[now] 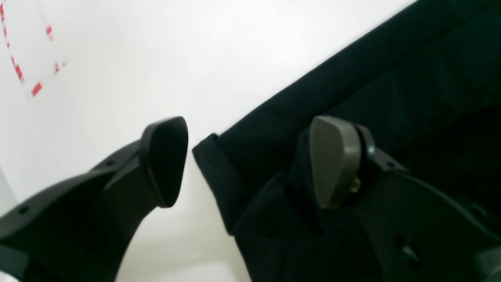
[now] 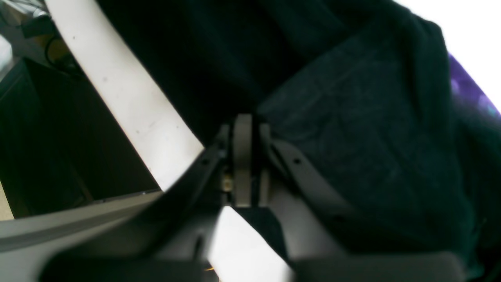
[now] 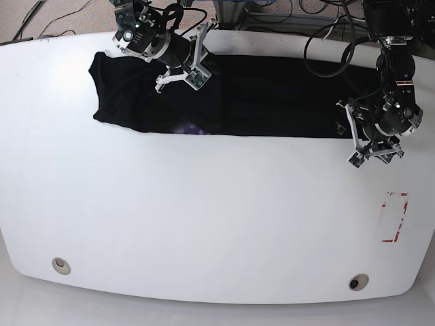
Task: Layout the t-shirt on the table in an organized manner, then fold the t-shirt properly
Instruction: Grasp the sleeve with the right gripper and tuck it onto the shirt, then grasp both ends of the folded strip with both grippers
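Here the t-shirt [image 3: 258, 102] lies as a long black band across the far part of the white bench [image 3: 204, 224], folded along its length, its near edge running almost straight from one arm to the other. A speck of purple print [image 3: 192, 129] peeks out at that near edge, toward the right arm's side.

The left gripper [image 1: 250, 164] sits at the end of the band nearest the red tape rectangle [image 3: 394, 217]. Its jaws stand spread wide: one finger is over bare bench, the other finger [image 1: 334, 160] is over the black cloth, and the hemmed corner of the shirt lies between them. Nothing is pinched there.

The right gripper [image 2: 243, 156] is over the other half of the shirt, near the bench's far edge. In its wrist view the jaws are pressed together, with black fabric bunched all around the tips; whether a fold of cloth is caught between them I cannot tell. The curved white rim of the bench shows just beside it, with dark floor beyond.

Two small metal-ringed holes, a left hole [image 3: 61, 265] and a right hole [image 3: 358, 282], sit near the bench's front edge, well apart from the shirt.
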You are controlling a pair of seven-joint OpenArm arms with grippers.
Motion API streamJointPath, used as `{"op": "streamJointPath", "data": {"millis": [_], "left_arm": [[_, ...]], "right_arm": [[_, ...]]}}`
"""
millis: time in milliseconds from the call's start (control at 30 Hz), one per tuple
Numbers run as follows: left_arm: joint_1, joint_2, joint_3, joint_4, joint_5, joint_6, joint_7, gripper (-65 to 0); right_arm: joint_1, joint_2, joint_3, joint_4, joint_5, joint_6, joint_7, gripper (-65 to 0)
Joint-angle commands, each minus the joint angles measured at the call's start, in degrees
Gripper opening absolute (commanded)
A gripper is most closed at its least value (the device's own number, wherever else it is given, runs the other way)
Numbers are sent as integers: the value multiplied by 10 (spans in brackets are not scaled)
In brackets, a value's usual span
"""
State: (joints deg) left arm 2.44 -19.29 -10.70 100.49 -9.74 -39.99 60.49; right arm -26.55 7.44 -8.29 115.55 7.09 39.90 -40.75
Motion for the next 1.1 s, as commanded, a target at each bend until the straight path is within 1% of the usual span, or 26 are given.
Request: {"op": "streamJointPath", "data": {"millis": [0, 33, 100, 133, 167, 200, 267, 300, 433, 567, 633, 800, 933, 1000, 1067], "left_arm": [[-1, -6, -3, 13, -5, 0, -7, -204], [2, -6, -3, 13, -5, 0, -7, -204], [3, -5, -3, 20, -6, 0, -7, -204], [2, -5, -3, 23, -6, 0, -7, -204], [2, -5, -4, 29, -7, 0, -7, -204], [3, -4, -4, 36, -7, 0, -7, -204], [4, -4, -6, 51, -11, 0, -7, -204], [4, -3, -6, 55, -15, 0, -7, -204], [7, -3, -15, 65, -54, 0, -5, -204], [30, -3, -40, 65, -101, 0, -5, -204], [40, -3, -46, 62, -114, 0, -5, -204], [74, -4, -47, 61, -120, 0, -5, -204], [97, -4, -47, 55, -118, 0, -7, -208], [104, -4, -48, 47, -118, 0, -8, -232], [108, -4, -48, 32, -118, 0, -8, -276]], "right_arm": [[0, -2, 2, 12, 10, 1, 12, -465], [0, -2, 2, 12, 10, 1, 12, -420], [0, -2, 2, 12, 11, 1, 12, -311], [0, -2, 2, 12, 11, 1, 12, -281], [0, -1, 2, 12, 11, 1, 12, -236], [1, -1, 2, 12, 11, 1, 12, -206], [4, 0, 3, 12, 11, 1, 12, -173], [5, 0, 6, 12, 11, 1, 12, -173], [11, -5, 56, 12, 13, 1, 12, -205], [14, -5, 104, 11, 14, 1, 12, -257], [22, -3, 126, 10, 14, 1, 12, -284], [37, -4, 199, 3, 15, 1, 10, -346], [55, -5, 242, -20, 15, 1, 9, -396], [61, -2, 250, -36, 14, 1, 9, -428], [66, 1, 257, -61, 14, 1, 9, -468]]}}
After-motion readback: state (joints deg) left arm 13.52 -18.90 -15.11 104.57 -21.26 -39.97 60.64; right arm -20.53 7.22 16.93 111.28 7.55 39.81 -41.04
